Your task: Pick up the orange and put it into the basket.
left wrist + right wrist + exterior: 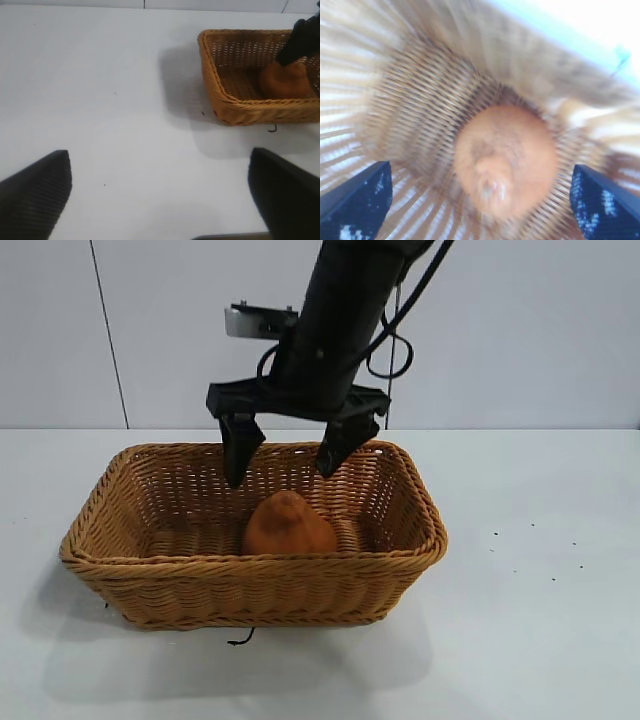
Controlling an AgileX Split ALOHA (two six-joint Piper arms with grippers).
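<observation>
Orange (288, 525) sits upright inside the basket (255, 590), on the basket floor a bit right of centre and toward the near wall in the ext. view, knobby top pointing up. Nothing grips it.

Right end effector (290, 452) hangs directly above the orange, pointing steeply down, jaws spread wide, w/ the fingertips at about rim height and clear of the fruit. One finger (238, 450) is on the left of the orange, the other on the right, both apart from it. Right arm comes down from the top of the ext. view, black cables looped beside it.

In the right wrist view the orange (505, 162) fills the middle, puckered top facing the camera, wicker weave all around; the two dark fingers (355, 207) stand far apart at either side, nothing between them but the fruit below. That view is motion-blurred.

Left end effector (160, 200) is parked well away from the basket, open wide, empty, above bare white counter (100, 100). From its wrist view the basket (240, 107) is far off, orange (284, 81) inside, w/ the right arm's dark finger just above the fruit.

Basket rests flat on the counter. A small dark wicker strand (240, 639) sticks out under the near wall.
</observation>
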